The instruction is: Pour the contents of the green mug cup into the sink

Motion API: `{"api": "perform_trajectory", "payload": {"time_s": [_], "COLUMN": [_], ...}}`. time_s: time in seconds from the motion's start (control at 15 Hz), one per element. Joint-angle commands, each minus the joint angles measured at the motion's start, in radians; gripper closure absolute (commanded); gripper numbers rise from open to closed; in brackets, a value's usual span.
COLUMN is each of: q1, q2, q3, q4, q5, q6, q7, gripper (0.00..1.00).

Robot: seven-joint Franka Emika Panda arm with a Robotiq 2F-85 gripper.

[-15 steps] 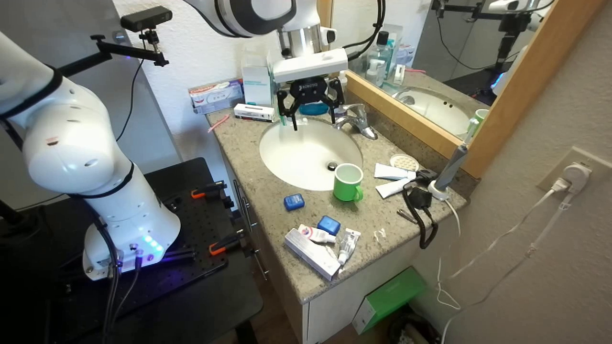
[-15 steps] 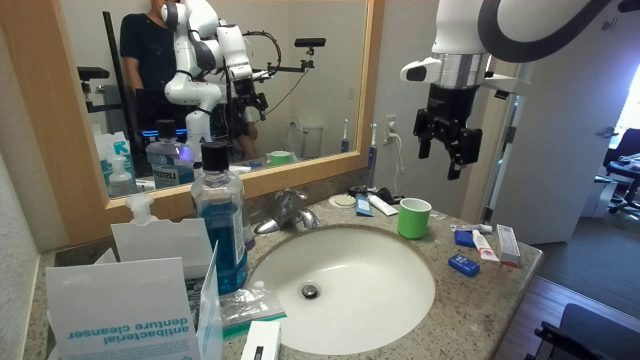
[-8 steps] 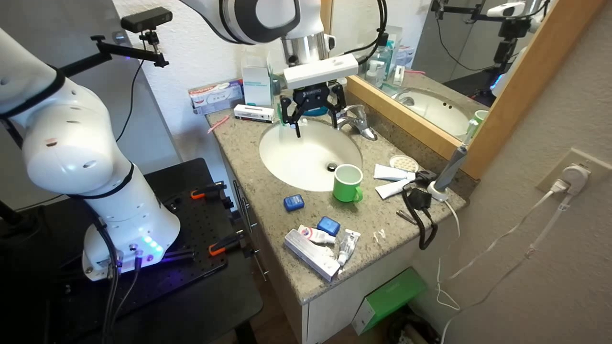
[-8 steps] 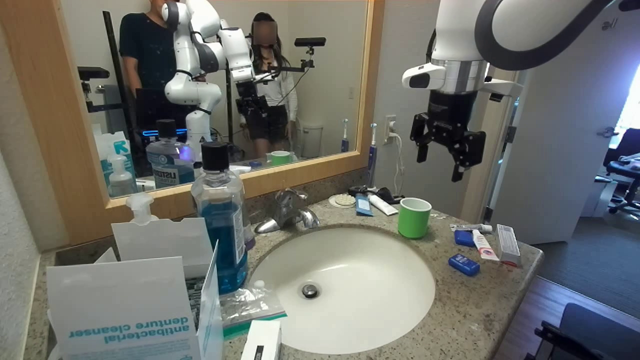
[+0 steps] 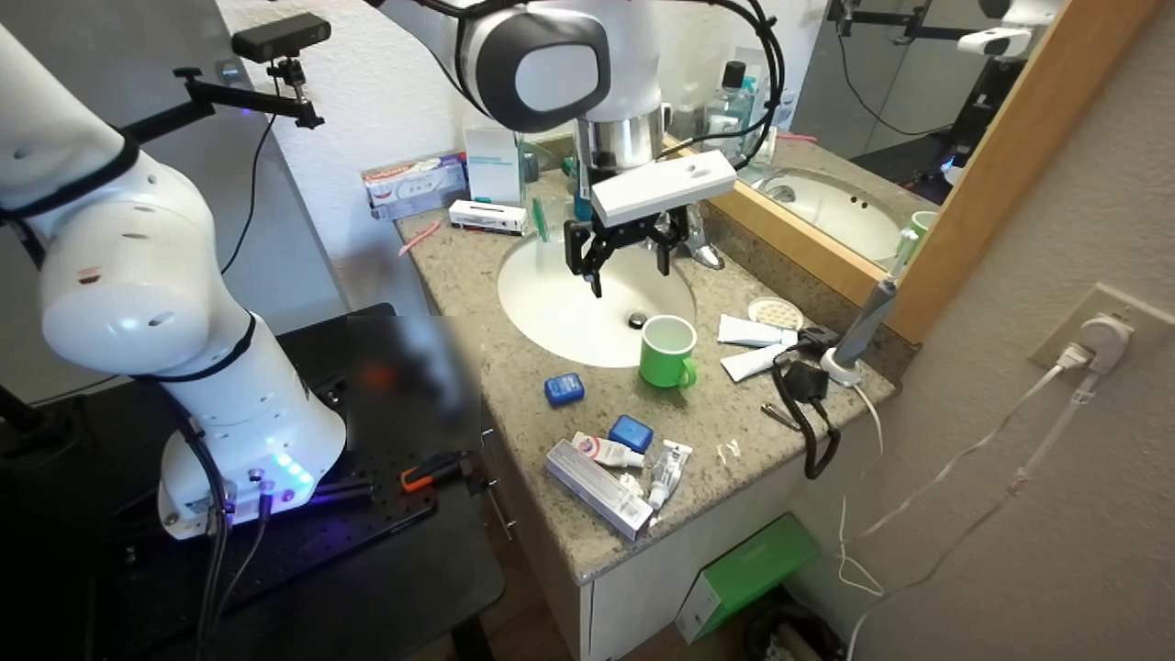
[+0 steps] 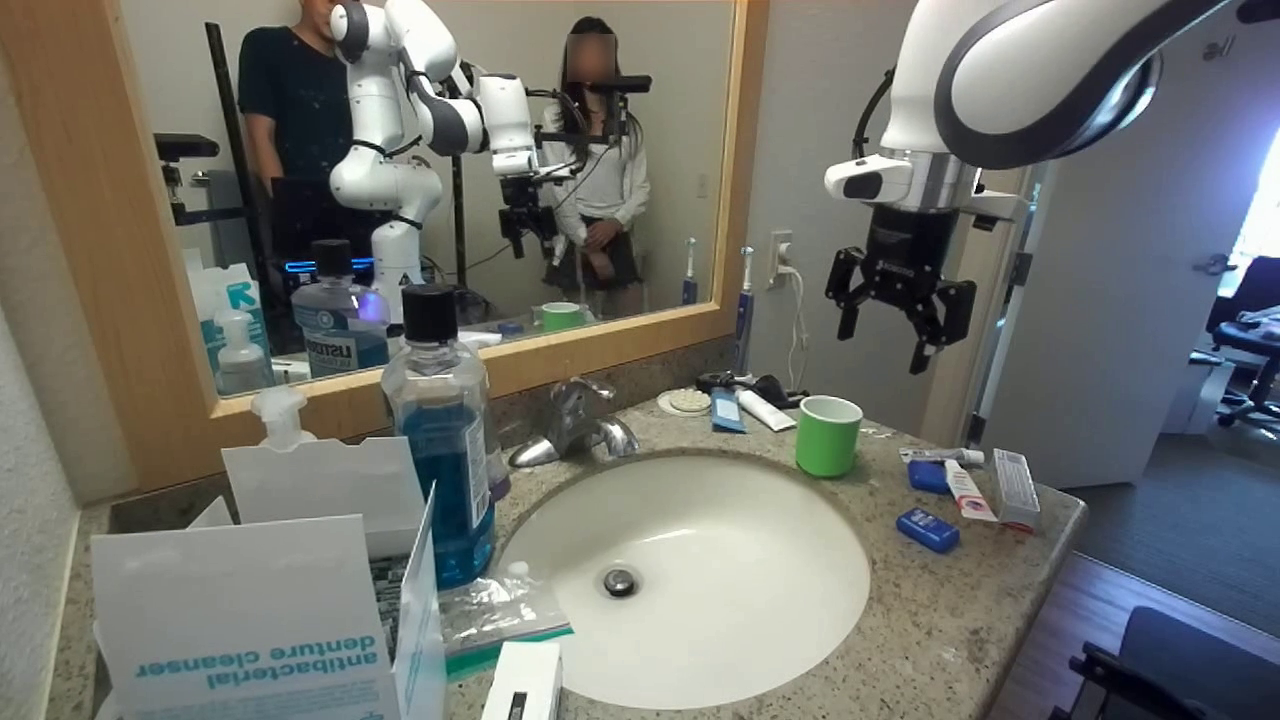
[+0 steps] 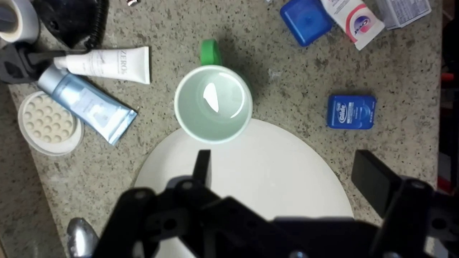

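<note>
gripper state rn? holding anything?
Gripper: open, holding nothing; the green mug is upright on the counter, not touched by it.

The Robotiq gripper [image 5: 630,278] has been lowered, as is seen in both exterior views, and has been brought nearer to the green mug [image 5: 667,353]. In an exterior view, more of the chrome faucet [image 5: 705,254] is now covered by it, and the upper orange-and-black clamp [image 5: 377,377] has been blurred out. In the mirror [image 6: 690,120], the woman's reflection [image 6: 605,185] has been shifted rightward, and her hands [image 6: 601,236], earlier held at her sides, have been brought together.
</note>
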Motion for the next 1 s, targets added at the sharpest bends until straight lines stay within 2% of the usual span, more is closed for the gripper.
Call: {"api": "perform_trajectory", "payload": {"time_s": [0.0, 0.13, 0.2, 0.73, 0.93], "q1": [0.014, -0.006, -0.034, -0.05, -0.067], "q2": [0.097, 0.132, 0.088, 0.124, 0.16], "q3": [-0.035, -0.023, 0.006, 0.023, 0.018], "q4": [0.065, 0.098, 0.048, 0.067, 0.091], "q5": [0.271, 0.389, 0.32, 0.326, 0.293], "q6": [0.017, -0.018, 0.007, 0.018, 0.031], "q7": [-0.256, -0.354, -0.29, -0.302, -0.363], "gripper": [0.0, 0.0, 0.0, 0.0, 0.0]}}
